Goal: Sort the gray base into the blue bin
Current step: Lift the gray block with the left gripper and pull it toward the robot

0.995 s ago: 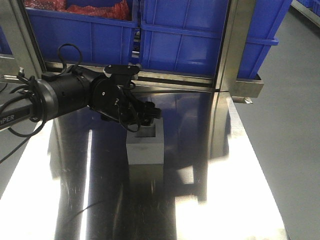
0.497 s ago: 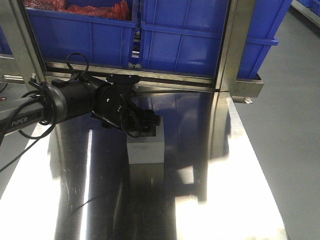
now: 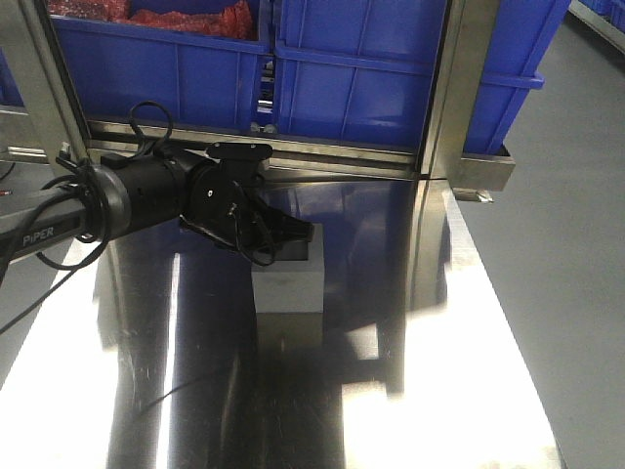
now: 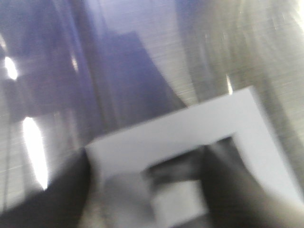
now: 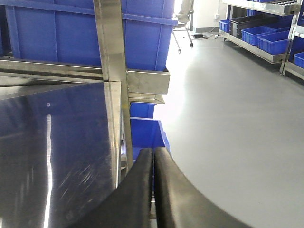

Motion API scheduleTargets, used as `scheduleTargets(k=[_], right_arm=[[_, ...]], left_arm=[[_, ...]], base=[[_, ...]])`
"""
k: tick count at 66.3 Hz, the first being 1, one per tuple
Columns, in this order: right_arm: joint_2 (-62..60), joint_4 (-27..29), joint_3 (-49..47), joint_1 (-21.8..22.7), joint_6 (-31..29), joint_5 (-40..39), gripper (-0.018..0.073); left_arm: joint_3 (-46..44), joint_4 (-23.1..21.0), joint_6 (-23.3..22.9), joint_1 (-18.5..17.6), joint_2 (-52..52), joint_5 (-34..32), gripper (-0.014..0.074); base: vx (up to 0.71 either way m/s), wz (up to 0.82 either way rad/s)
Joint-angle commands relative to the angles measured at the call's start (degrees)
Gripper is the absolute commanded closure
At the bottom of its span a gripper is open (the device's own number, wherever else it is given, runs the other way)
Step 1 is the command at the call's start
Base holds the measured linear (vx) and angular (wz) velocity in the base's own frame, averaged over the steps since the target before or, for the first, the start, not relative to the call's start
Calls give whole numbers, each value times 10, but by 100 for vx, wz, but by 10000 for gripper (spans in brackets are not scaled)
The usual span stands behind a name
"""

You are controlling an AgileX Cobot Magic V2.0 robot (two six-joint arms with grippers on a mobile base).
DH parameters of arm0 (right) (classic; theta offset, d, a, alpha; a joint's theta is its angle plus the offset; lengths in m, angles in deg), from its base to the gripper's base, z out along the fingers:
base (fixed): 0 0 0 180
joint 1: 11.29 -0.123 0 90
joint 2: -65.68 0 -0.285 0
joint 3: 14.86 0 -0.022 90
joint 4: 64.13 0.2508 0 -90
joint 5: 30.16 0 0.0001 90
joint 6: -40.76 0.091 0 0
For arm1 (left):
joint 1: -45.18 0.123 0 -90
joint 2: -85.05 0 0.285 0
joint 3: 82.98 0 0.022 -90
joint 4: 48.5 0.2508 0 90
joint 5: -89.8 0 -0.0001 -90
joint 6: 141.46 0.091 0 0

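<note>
L pincer (image 3: 289, 235) sits on gray base (image 3: 290, 289) top recess, on worktop (image 3: 420, 391); grip can't tell, wrist view blurred. R pincer (image 5: 153, 164) clenched.

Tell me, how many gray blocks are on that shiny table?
1: the gray base stands near the middle of the table, under the left gripper. The arm might hide something smaller behind it.

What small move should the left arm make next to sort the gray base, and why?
Probably close the left gripper on the gray base before any lift. Its fingers are down at the block's recessed top, and the block rests on the steel table. The blurred wrist view does not show whether the jaws have gripped a wall, so securing the hold seems the safest step.
</note>
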Motion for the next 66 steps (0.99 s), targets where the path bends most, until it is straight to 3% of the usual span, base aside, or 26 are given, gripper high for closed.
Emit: scheduleTargets(k=[1,6,22,36,51,66], right_arm=[[8,-4,1,0,-5,-42,564],[8,-4,1,0,-5,-42,564],[8,-4,1,0,-5,-42,564],[8,-4,1,0,-5,-42,564],[8,-4,1,0,-5,-42,564],[8,-4,1,0,-5,-42,564]], left_arm=[[-12,3,1,1,-24,3,510],[-12,3,6,1,-24,6,606],[-11,3,38,0,-41,-18,604],[5,3,40,-7,-104,-119,604],[154,3,41,-12,-226,-297,604],[302,3,43,-12,-376,-343,604]], base=[[0,0],[0,0],[0,0],[0,0],[0,0],[0,0]])
